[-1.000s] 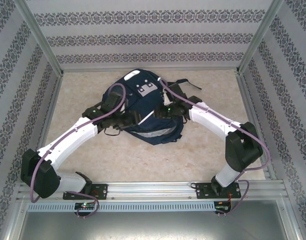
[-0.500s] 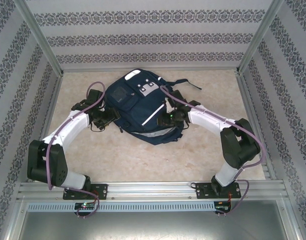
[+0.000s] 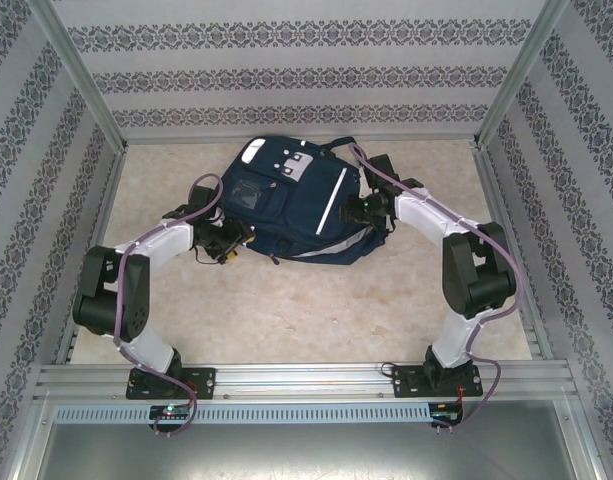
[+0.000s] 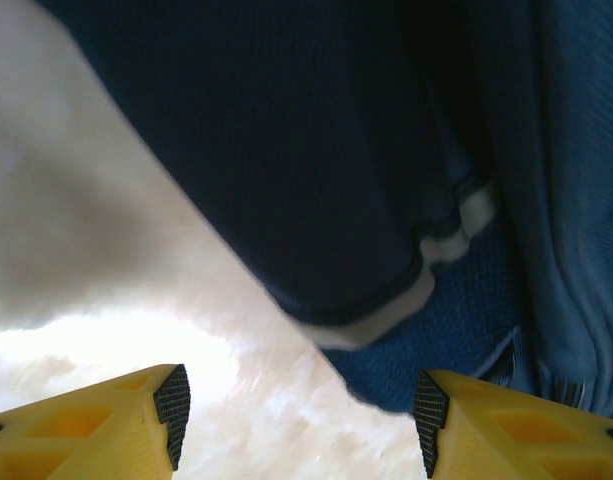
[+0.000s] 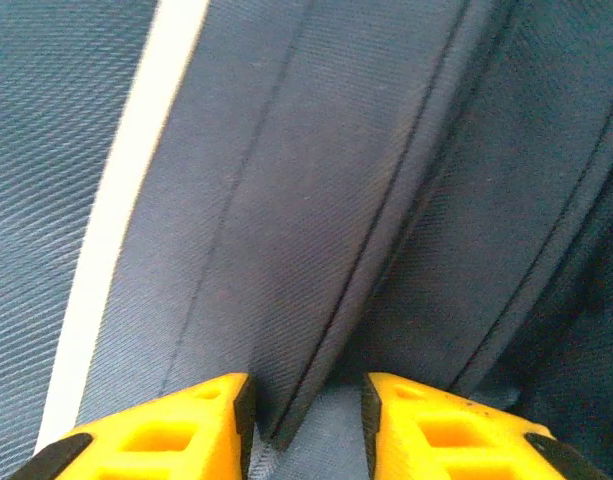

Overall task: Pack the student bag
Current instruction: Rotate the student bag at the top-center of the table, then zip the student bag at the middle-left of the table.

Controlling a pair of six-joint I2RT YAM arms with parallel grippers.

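Right wrist shows right fingers point(image 5: 236, 405) part open over student bag point(image 5: 286, 200) fabric; left fingers point(image 4: 172, 400) gape empty.

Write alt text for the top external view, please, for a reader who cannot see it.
A navy student bag with white stripes lies on a beige table. Two white robot arms reach from the near edge: the left gripper is beside its left side, the right gripper at its right side.
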